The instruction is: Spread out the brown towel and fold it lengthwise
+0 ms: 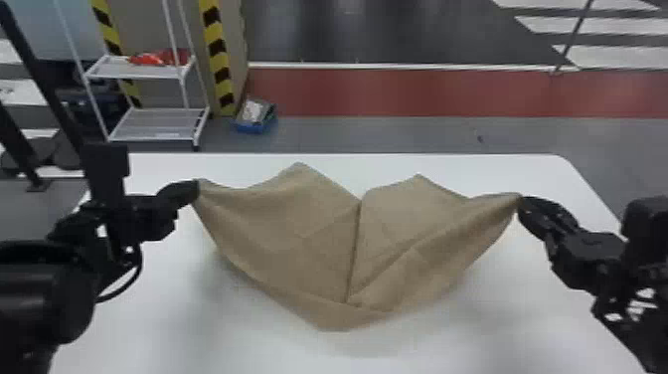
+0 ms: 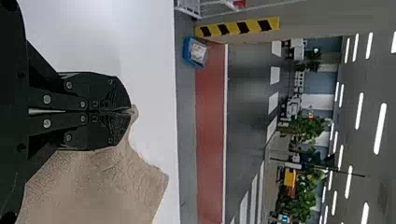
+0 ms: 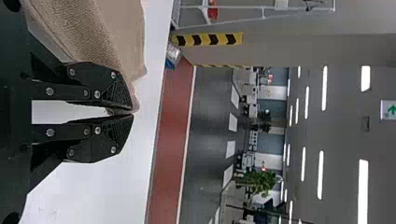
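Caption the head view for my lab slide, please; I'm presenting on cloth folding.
Left gripper and right gripper hold the brown towel by two corners above a white table.

We see a smooth white rectangular counter (image 1: pixel 507 169) on a grey floor (image 1: pixel 397 134). Beyond the counter's far left corner we find a white metal rack (image 1: pixel 131 72), a pillar edged with yellow-and-black tape (image 1: pixel 216 47) and a small blue bin (image 1: pixel 251 128). Behind the counter runs a matte red floor strip (image 1: pixel 447 92); farther beyond it, leafy green plants (image 2: pixel 303 126) and long white ceiling lights (image 2: pixel 380 128).
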Robot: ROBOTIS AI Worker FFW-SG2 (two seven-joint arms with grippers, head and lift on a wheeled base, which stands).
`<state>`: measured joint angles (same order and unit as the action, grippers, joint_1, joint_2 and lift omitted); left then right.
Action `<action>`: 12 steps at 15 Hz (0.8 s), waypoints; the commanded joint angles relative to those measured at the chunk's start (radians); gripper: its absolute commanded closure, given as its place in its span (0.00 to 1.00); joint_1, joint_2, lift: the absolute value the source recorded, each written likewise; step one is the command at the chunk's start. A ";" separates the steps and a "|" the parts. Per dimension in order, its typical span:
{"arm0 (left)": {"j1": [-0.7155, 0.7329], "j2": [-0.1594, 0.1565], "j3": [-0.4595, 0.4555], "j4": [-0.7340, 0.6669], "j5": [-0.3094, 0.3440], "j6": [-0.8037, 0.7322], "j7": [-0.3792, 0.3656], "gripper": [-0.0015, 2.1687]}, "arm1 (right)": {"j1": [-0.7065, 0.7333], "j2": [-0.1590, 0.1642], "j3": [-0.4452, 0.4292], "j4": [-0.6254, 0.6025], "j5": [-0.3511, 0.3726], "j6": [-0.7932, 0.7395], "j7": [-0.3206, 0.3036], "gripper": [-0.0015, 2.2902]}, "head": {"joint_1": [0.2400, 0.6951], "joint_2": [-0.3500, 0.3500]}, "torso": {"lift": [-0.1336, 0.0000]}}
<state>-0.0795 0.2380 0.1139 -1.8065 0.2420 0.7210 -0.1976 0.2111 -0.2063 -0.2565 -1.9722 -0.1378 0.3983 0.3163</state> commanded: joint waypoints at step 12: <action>-0.054 0.010 0.090 -0.235 0.146 0.097 0.139 0.66 | -0.440 -0.120 -0.102 0.176 -0.048 0.276 0.017 0.44 | 0.74 0.33 | 0.07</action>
<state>-0.0694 0.2504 0.2273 -2.1139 0.3880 0.8729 -0.0784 -0.1377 -0.3069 -0.3901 -1.8813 -0.2007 0.6785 0.3335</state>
